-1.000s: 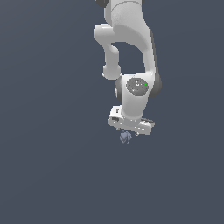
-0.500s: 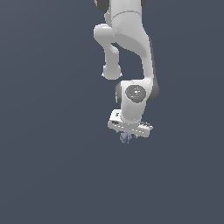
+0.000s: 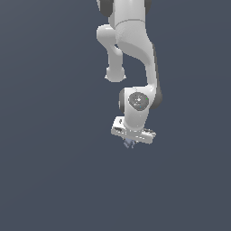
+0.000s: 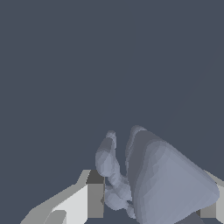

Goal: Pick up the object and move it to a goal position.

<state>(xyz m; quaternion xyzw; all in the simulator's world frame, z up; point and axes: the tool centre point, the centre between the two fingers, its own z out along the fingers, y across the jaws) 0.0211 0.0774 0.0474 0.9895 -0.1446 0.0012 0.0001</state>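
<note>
The object is a tiny, lumpy grey-blue thing that peeks out just below the white gripper in the exterior view. The wrist view shows the object close up, as a thin knobbly piece beside a wider cone-shaped piece, sitting between the two fingers. One fingertip stands right beside the knobbly piece and the other fingertip is partly covered by the cone. The gripper straddles the object with its jaws spread wide apart.
The white arm reaches down from the upper middle of the exterior view. Around it lies a plain dark grey-blue surface with no other objects or edges in view.
The gripper has come down onto the object, which has stayed in place. Less of the object now shows beneath the hand.
</note>
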